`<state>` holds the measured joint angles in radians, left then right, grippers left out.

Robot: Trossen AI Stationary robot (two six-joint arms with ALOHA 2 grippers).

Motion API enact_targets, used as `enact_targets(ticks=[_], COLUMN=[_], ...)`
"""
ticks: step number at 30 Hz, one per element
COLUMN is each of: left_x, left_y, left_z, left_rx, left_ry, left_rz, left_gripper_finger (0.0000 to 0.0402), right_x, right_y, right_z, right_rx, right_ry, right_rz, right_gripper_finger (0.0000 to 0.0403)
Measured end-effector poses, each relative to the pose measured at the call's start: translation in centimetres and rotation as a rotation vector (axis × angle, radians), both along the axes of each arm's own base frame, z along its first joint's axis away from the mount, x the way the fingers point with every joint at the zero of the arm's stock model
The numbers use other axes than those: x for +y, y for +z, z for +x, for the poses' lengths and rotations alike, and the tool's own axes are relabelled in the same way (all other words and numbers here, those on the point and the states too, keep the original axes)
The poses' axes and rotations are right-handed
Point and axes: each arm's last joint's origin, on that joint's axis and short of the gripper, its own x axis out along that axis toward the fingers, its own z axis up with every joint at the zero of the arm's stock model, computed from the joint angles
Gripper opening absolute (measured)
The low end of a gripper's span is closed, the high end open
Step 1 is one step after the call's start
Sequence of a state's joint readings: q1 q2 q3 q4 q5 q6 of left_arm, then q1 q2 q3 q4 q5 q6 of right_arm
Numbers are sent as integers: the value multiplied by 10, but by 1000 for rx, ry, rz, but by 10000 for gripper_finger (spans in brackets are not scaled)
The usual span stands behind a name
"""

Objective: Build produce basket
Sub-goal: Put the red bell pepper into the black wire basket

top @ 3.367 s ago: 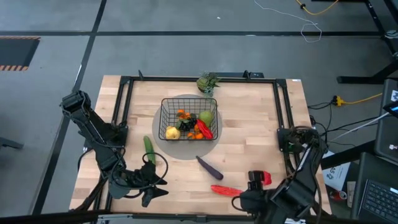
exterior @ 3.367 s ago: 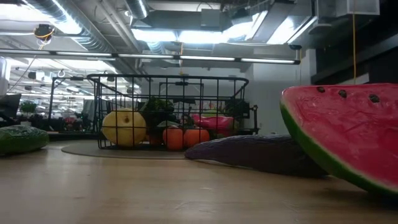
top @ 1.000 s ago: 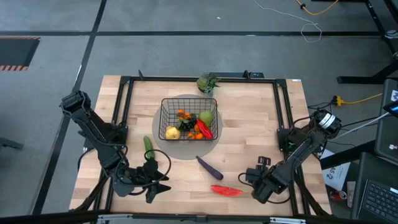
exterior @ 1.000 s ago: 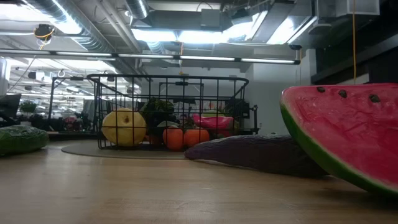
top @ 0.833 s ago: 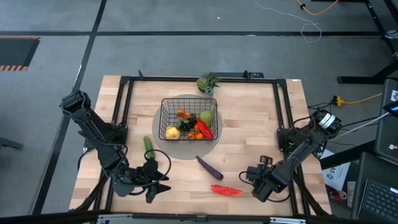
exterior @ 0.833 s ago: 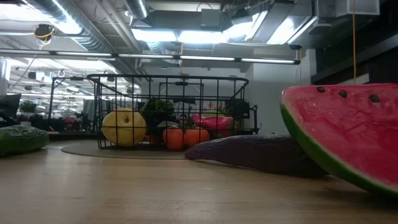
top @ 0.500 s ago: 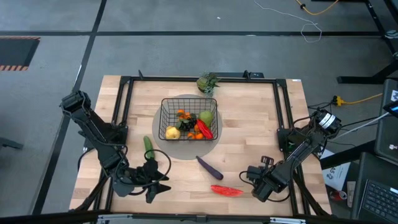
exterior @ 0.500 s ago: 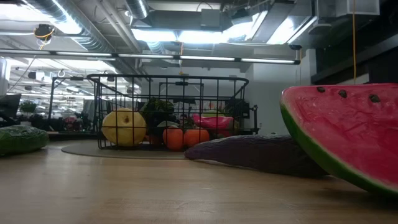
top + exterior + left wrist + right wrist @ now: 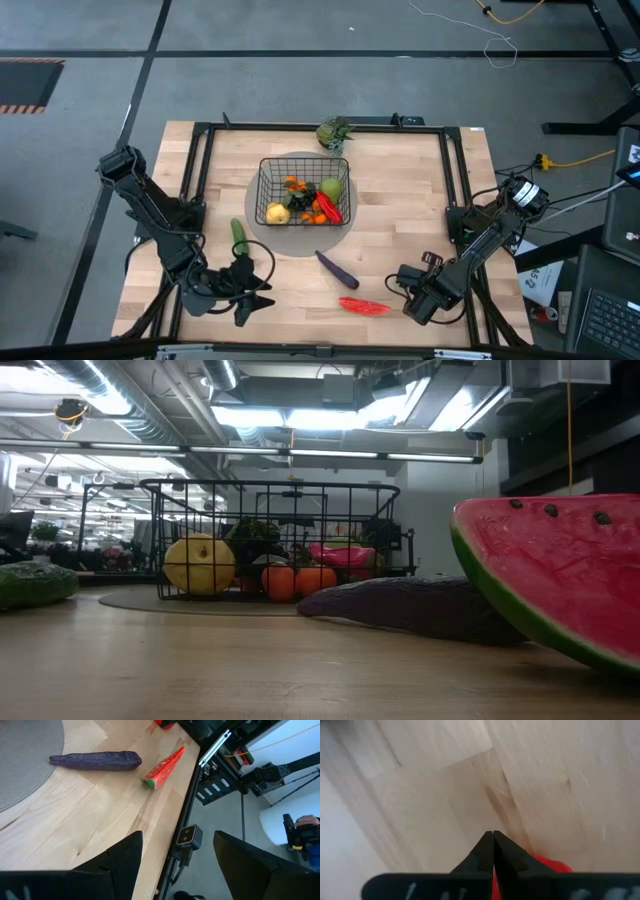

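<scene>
The black wire basket [image 9: 305, 192] stands on a round grey mat and holds a yellow pear [image 9: 200, 565], orange clusters [image 9: 298, 580] and other produce. Three pieces lie on the table nearer the front: a green cucumber [image 9: 239, 236], a purple eggplant [image 9: 337, 267] and a watermelon slice [image 9: 363, 306]. My left gripper [image 9: 245, 295] rests open at the front left, away from all of them. My right gripper [image 9: 493, 840] is shut low over the table at the front right [image 9: 412, 283]. A red thing [image 9: 550, 867] shows right beside its fingers. My right gripper points down at the table with its fingertips [image 9: 485, 847] closed on each other and nothing between them. The red thing's edge [image 9: 542, 862] shows from behind one finger. Whether that finger touches it, I cannot tell.
A leafy green bunch [image 9: 334, 131] lies at the far edge behind the basket. A black frame [image 9: 200, 190] runs along the table's sides. Bare wood lies between the basket and the front edge. The left wrist view shows the table's front rail [image 9: 190, 800].
</scene>
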<state>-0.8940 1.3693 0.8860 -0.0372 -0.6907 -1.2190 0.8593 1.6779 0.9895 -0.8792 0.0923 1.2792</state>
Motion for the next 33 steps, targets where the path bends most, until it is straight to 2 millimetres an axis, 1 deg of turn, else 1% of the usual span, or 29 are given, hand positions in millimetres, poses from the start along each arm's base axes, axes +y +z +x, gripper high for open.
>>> enact_targets(ticks=[5, 10, 13, 15, 19, 22, 24, 29, 33], left_x=[0, 0, 0, 0, 0, 0, 0, 0, 0], left_y=[0, 0, 0, 0, 0, 0, 0, 0, 0], left_z=[0, 0, 0, 0, 0, 0, 0, 0, 0], left_rx=[-1, -3, -3, -3, -3, -3, -3, -3, -3], left_ry=[-3, -10, -10, -10, -9, -9, -10, -10, -10], left_rz=[8, 23, 23, 23, 22, 23, 23, 23, 23], left_gripper_finger=[240, 240, 240, 240, 240, 240, 239, 239, 239], right_x=[3, 6, 3, 0, -12, -17, -18, -25, -30], right_y=[2, 4, 4, 4, 3, 3, 3, 3, 3], right_z=[3, 20, 27, 28, 30, 33, 35, 41, 36], right_rx=[-26, -123, -142, -127, 42, 117, 118, 106, 176], right_ry=[-5, -54, 8, 36, -28, -36, -5, 58, 144], right_rz=[30, 135, 138, 130, 214, 279, 299, 296, 294], right_gripper_finger=[18, 19, 13, 10, 19, 44, 68, 139, 185])
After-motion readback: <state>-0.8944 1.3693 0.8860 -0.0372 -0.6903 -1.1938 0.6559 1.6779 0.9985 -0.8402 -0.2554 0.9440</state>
